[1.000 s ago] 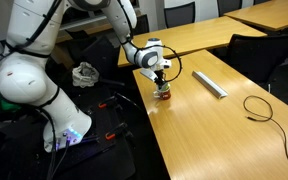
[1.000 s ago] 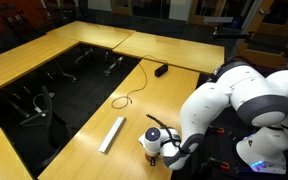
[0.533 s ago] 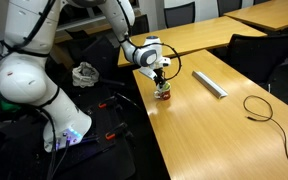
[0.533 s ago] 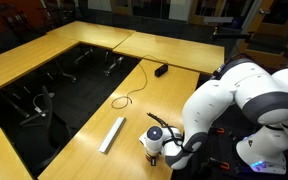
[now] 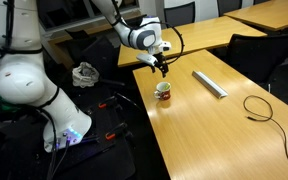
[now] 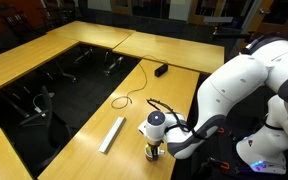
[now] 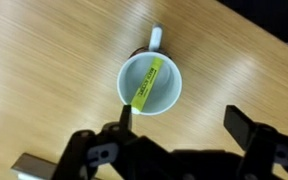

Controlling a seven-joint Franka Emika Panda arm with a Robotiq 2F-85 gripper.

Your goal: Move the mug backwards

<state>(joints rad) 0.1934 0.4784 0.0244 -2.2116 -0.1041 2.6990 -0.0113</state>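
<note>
The small white mug (image 5: 163, 91) with reddish markings stands upright on the wooden table, near its edge. In the wrist view the mug (image 7: 150, 84) is seen from above, handle pointing up in the picture, a yellow-green strip lying inside it. My gripper (image 5: 160, 67) hangs a little above the mug, open, holding nothing. From the wrist, the gripper (image 7: 182, 120) has its fingers spread wide; one fingertip overlaps the mug's rim in the picture, the other stands well to the right. In an exterior view the mug (image 6: 152, 152) is largely hidden under the gripper (image 6: 153, 143).
A long grey bar (image 5: 209, 84) lies on the table beyond the mug, also seen as the grey bar (image 6: 113, 133). A black cable (image 5: 261, 108) curls further along. The table edge (image 5: 144, 100) drops off beside the mug. A small black box (image 6: 160, 71) sits farther away.
The gripper, shut on the mug a second ago, has opened and risen clear of it. The mug stays standing on the table.
</note>
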